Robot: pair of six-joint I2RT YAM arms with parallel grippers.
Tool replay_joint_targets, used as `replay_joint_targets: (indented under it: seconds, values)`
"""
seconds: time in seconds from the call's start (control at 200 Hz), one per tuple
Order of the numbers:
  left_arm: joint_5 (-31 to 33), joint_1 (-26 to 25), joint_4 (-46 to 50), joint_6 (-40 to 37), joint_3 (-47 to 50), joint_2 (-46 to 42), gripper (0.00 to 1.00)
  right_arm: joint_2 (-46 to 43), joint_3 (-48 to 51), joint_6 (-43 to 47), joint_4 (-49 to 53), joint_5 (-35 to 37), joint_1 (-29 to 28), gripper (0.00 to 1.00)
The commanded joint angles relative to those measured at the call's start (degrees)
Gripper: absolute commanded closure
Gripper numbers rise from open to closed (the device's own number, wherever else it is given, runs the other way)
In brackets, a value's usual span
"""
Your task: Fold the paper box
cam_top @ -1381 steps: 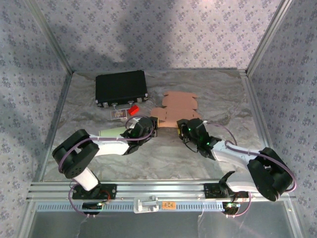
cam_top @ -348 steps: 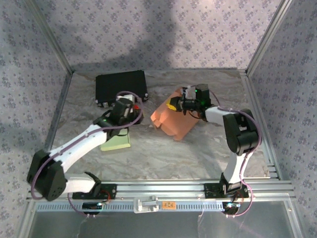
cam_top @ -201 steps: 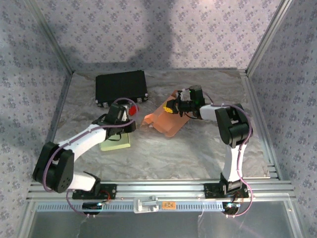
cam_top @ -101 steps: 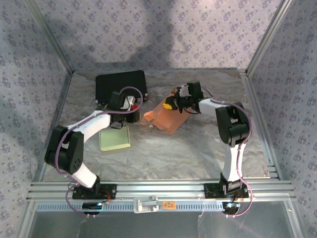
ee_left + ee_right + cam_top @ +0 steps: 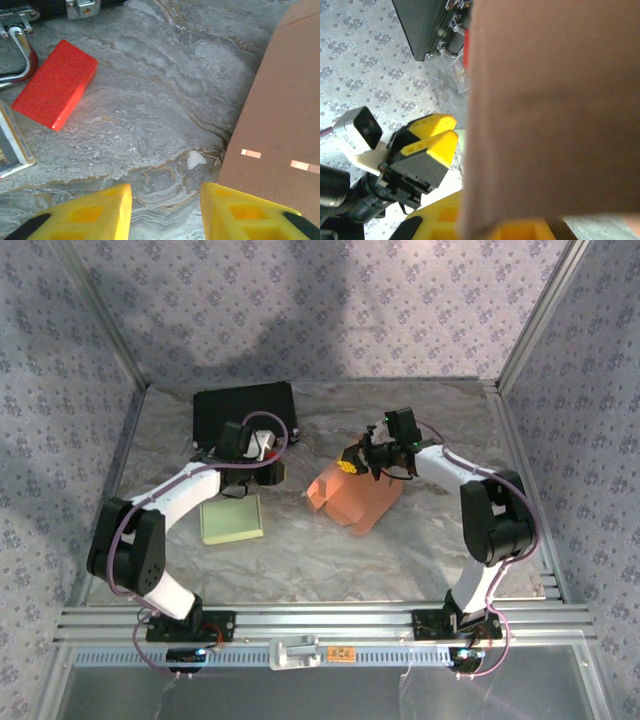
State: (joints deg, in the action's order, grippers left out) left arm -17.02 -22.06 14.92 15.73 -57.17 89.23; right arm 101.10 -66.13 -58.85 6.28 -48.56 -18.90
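Note:
The paper box (image 5: 352, 497) is a brown cardboard sheet, partly folded, with its near part resting on the table right of centre. My right gripper (image 5: 356, 458) is shut on its far upper edge. In the right wrist view the cardboard (image 5: 555, 110) blocks most of the picture, and both yellow fingers show under it. My left gripper (image 5: 267, 464) hangs to the left of the box, close to the black case. Its jaws (image 5: 165, 195) stand open over bare table, with the cardboard's edge (image 5: 280, 115) just to their right.
A black case (image 5: 245, 414) lies at the back left, and a red block (image 5: 55, 85) lies in front of it. A pale green pad (image 5: 232, 518) sits on the table beside the left arm. Metal frame rails edge the table.
The right gripper has lifted the box up a little. The left gripper drew back toward the black case and is still moving, now open.

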Motion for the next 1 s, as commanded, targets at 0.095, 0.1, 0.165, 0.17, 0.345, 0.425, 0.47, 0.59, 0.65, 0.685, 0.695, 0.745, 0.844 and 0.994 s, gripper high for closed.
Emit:
replay_joint_targets:
  seconds: [0.095,0.1,0.165,0.17,0.345,0.425,0.47,0.59,0.65,0.685,0.695,0.745,0.844,0.994]
  values:
    - [-5.3,-2.4,-1.8,-0.7,1.7,0.4,0.61,7.9,-8.3,1.4,0.8,0.9,0.2,1.0]
    - [-5.4,-2.5,-1.8,-0.8,1.7,0.4,0.61,7.9,-8.4,1.5,0.8,0.8,0.2,1.0]
    - [-6.4,-3.6,-3.8,-1.9,2.9,0.8,0.61,8.2,-8.5,1.8,0.8,0.6,0.6,1.0]
    - [-6.4,-3.7,-4.0,-2.0,3.0,0.8,0.61,8.3,-8.5,1.8,0.8,0.6,0.6,1.0]
    - [-6.5,-6.0,-9.4,-3.9,6.4,2.2,0.61,8.2,-6.5,1.8,-0.7,-0.6,1.7,1.0]
    - [-6.8,-7.4,-11.0,-4.6,6.9,3.1,0.61,8.0,-6.1,1.7,-0.9,-0.9,1.9,1.0]
    - [-6.5,-8.3,-11.4,-4.9,6.8,3.6,0.6,7.9,-5.9,1.5,-1.3,-0.9,2.0,1.0]
    - [-5.9,-10.1,-14.9,-4.5,7.7,3.8,0.59,7.7,-5.5,0.9,-2.4,-1.2,2.1,1.0]
    - [-5.1,-10.9,-15.9,-4.2,7.7,4.1,0.59,7.7,-5.2,0.3,-3.2,-1.4,2.1,1.0]
    - [-4.5,-11.4,-15.9,-4.1,7.4,4.5,0.58,7.7,-4.8,-0.2,-4.2,-1.7,2.0,1.0]
    - [-4.2,-11.5,-16.0,-4.1,7.4,4.5,0.58,7.6,-4.7,-0.5,-4.4,-1.7,2.1,1.0]
    - [-3.7,-12.0,-16.5,-4.0,7.0,5.1,0.58,7.4,-4.2,-1.0,-5.0,-1.8,2.2,1.0]
    - [-2.6,-13.2,-17.1,-3.9,5.8,6.4,0.57,6.7,-3.2,-1.2,-6.5,-2.1,2.1,1.0]
    - [0.2,-14.9,-17.6,-4.2,4.9,7.1,0.58,5.8,1.1,-3.1,-12.1,-2.9,2.6,1.0]
